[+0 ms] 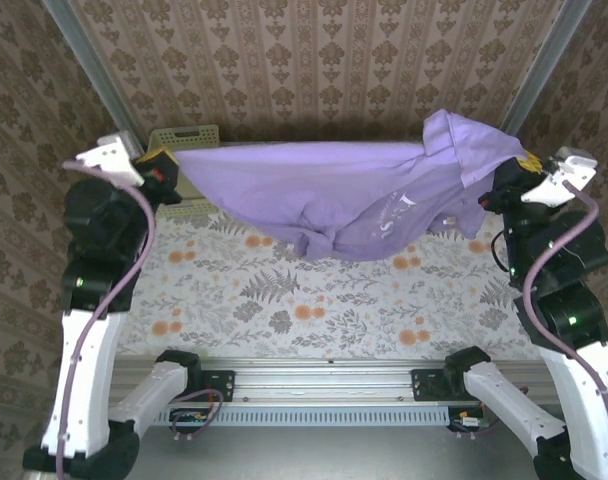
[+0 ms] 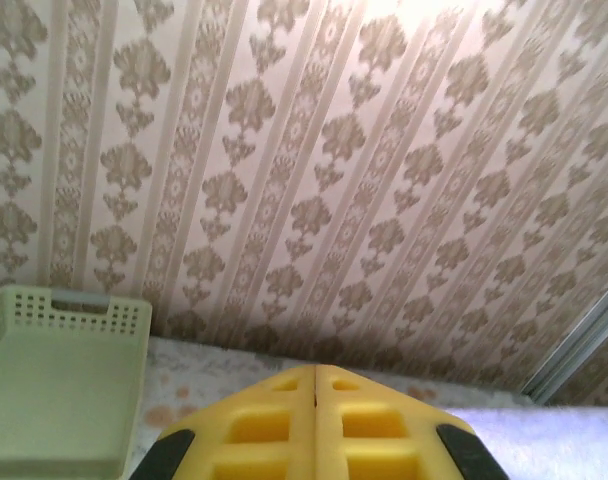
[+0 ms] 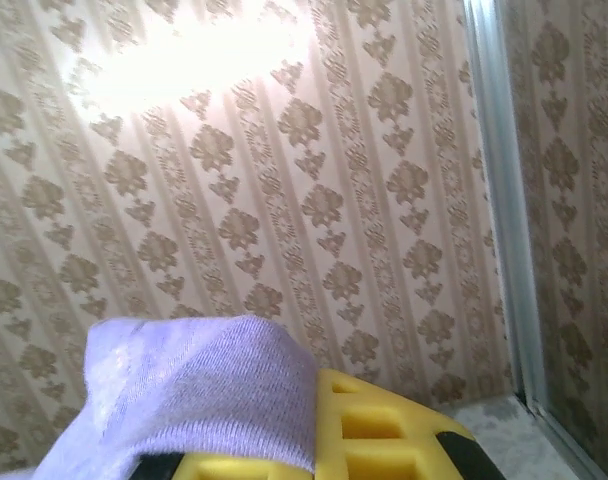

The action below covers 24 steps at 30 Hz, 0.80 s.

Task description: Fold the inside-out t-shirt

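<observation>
t-shirt [image 1: 324, 190]: lavender-purple, with a faint pale print towards the right. basket [image 2: 54, 390]: pale green. table cover [image 1: 284, 300]: pale grey with orange flowers and grey fern leaves. far wall [image 1: 314, 60]: beige stripes with brown damask motifs. left gripper [image 2: 315, 380] and right gripper [image 3: 329, 410]: yellow fingers. cable [image 1: 147, 235]: mauve.

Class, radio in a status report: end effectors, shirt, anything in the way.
Both shut on t-shirt: left end effector, right end effector. Shirt stretched between them, sagging above table. Green basket behind left corner.
</observation>
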### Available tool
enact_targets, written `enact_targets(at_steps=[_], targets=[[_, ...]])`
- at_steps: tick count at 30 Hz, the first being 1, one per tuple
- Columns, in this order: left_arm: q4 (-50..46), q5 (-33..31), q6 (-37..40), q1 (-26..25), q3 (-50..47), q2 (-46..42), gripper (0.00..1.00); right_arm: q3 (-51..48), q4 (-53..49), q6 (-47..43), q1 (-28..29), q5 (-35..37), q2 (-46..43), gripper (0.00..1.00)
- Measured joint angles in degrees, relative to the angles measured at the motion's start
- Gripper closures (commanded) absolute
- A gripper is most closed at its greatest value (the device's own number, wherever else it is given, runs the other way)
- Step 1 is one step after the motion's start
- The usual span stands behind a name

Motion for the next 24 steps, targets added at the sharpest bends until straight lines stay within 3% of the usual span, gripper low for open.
enact_targets(at_steps=[5,11,19,24], targets=[[0.59,0.83,-2.23,0.55,-10.36,1.62,1.00,-12.81,1.99,0.98,-0.11,-4.42,-1.62,1.00],[-3.61,7.43,-4.00,2.36,-13.16,23.65,1.00,-25.22,-0.63,5.31,-2.73,-6.86,5.79,1.00],[-5.88,10.82,-4.52,1.90,4.02,47.67,1.00,-23.47,0.26,8.52,-11.87,-11.56,15.89,1.00],[-8.98,10.34,-4.22,1.46,18.88,60.83,0.72,-21.22,2.29,10.21,-14.62,-13.68,22.88,1.00]])
